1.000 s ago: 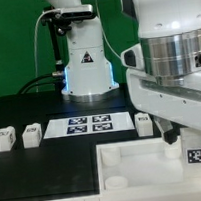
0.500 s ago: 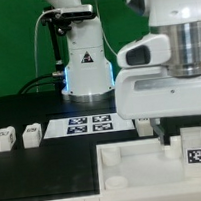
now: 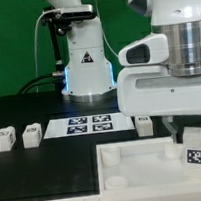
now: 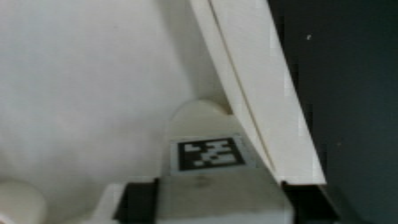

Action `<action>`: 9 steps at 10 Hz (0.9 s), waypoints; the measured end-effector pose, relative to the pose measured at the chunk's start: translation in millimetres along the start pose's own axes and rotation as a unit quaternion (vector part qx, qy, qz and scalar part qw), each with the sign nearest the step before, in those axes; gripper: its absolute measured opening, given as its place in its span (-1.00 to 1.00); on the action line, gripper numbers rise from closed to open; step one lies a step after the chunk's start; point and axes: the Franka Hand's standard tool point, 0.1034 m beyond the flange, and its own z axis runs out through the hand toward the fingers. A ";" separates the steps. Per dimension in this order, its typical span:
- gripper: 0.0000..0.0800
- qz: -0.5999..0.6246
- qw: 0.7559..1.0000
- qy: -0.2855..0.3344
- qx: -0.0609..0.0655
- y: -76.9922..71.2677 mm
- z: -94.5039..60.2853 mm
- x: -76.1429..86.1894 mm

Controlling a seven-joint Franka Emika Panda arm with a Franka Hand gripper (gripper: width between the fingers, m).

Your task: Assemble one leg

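My gripper [image 3: 192, 132] is closing on a leg [image 3: 194, 149], a small white block with a black-and-white tag facing the camera. The leg is over the right part of the white tabletop [image 3: 135, 163], close to its near right corner. In the wrist view the leg [image 4: 210, 150] sits between my two dark fingers [image 4: 143, 202] and points down at the tabletop's inner corner beside its raised rim [image 4: 237, 85]. I cannot tell whether the leg's lower end touches the tabletop. Round corner sockets [image 3: 112, 159] show on the tabletop's left side.
Two loose legs [image 3: 4, 138] [image 3: 32, 134] stand on the black table at the exterior view's left, and another [image 3: 143, 123] behind the tabletop. The marker board [image 3: 86, 123] lies in front of the robot base [image 3: 85, 65]. The black table [image 4: 338, 100] runs beside the rim.
The wrist has turned and the leg has stayed nearly upright over the tabletop's right side. In the last half second it has barely moved.
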 end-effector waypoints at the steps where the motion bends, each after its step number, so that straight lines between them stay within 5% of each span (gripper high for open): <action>1: -0.27 0.056 0.998 0.000 0.000 -0.3 0.3 -0.4; 3: -0.27 0.168 0.986 -0.015 -0.009 -1.6 0.3 6.0; 8: -0.27 0.515 0.857 -0.036 0.006 -2.4 0.4 7.9; 9: -0.27 0.525 0.850 -0.036 0.005 -2.3 0.3 8.2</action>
